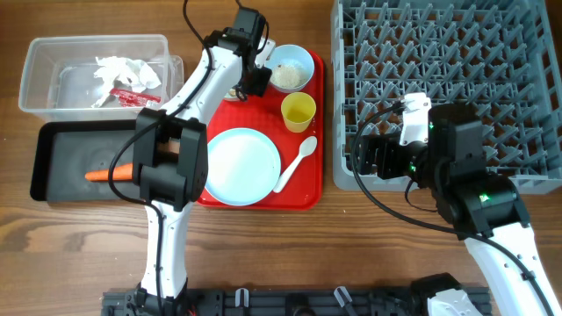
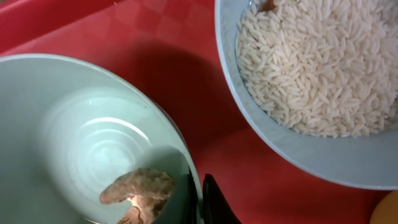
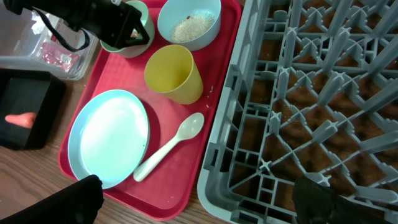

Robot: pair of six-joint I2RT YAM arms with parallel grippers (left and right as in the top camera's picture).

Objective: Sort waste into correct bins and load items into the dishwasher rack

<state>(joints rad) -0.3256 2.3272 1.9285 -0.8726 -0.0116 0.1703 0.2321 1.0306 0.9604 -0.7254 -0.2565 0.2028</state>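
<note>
Currently left gripper [image 2: 199, 190] clamped on pale bowl [image 2: 74, 124] rim; right gripper [image 3: 202, 199] apart.

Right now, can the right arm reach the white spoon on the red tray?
Probably yes. The white spoon lies uncovered on the red tray between the blue plate and the rack, just ahead of the right gripper, whose jaws stand open. Nothing sits between them.

At left, the clear tub [image 1: 44, 88] holds crumpled white tissue [image 1: 118, 68] and a red wrapper [image 1: 133, 95]. Just nearer, the black tray [image 1: 61, 149] holds an orange carrot [image 1: 110, 173]. In the middle stand a pale bowl [image 1: 299, 54] of white rice [image 1: 287, 77] and, to its left, a second bowl [image 2: 62, 124] with 1 brown scrap [image 2: 138, 186]. Nearer are an upright yellow cup [image 1: 299, 111], a flat light blue plate [image 1: 241, 167] and a white spoon [image 1: 296, 164]. The grey pegged dishwasher rack [image 1: 439, 88] fills the far right.
</note>
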